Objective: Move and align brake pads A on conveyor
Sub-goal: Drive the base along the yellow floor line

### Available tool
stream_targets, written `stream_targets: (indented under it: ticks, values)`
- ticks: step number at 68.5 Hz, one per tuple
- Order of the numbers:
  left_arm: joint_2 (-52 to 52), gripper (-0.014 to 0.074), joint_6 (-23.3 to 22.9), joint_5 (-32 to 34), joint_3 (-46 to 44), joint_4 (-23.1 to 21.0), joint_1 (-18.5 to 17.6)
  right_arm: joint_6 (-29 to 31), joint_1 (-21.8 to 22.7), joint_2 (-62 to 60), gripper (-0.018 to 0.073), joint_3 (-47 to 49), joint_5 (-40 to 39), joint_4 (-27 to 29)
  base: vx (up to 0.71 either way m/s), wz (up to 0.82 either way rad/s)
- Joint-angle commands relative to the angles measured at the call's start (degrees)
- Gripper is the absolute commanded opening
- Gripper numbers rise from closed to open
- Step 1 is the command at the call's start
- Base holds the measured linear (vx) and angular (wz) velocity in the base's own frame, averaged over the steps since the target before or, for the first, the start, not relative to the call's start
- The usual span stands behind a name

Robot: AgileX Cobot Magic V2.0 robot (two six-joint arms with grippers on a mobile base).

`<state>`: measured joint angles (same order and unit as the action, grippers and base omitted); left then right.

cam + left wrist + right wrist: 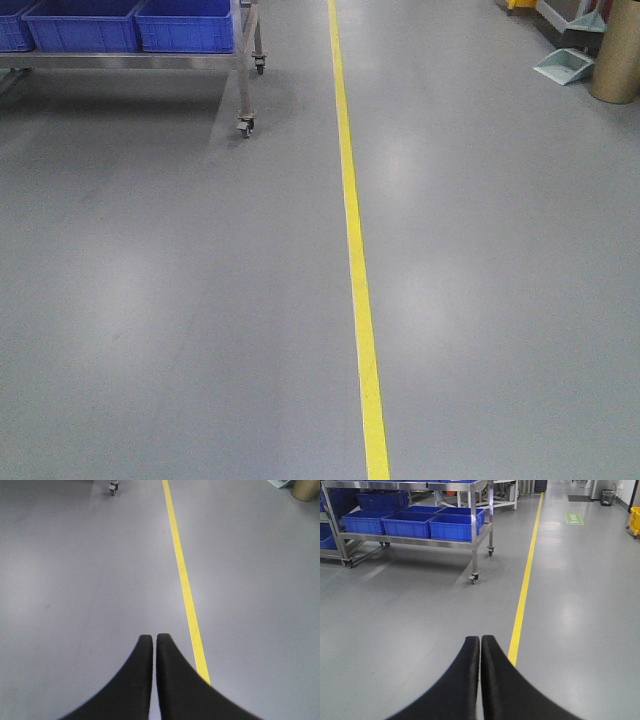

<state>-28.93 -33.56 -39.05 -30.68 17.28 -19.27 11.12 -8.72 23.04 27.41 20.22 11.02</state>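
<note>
At bottom centre of each wrist view, the black fingers (142, 667) of the left gripper (154, 638) and right gripper (480, 639) are pressed together, holding nothing, above a grey floor (150, 300). A yellow line (352, 240) runs up the frame, right of centre. Upper left: a steel rack (472, 530) on casters carrying blue bins (455, 526). Where the brake pads A and the conveyor lie cannot be told from these views.
</note>
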Motion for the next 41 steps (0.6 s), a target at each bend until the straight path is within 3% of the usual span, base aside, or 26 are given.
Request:
stream_targets:
  ticks: [1, 22, 41]
  values:
    - [-0.2, -0.0006, -0.1, 3.4, -1.5, 0.8, -0.1, 0.4, 0.2, 0.6, -0.001, 1.6, -4.3, 0.1, 0.38, 0.14]
    - [-0.2, -0.0006, -0.1, 3.4, -1.5, 0.8, -0.1, 0.4, 0.2, 0.6, -0.001, 1.6, -4.3, 0.1, 0.35, 0.16]
    - [-0.2, -0.0006, -0.1, 3.4, -1.5, 0.8, -0.1, 0.4, 0.2, 0.6, -0.001, 1.6, -4.3, 0.1, 0.28, 0.39]
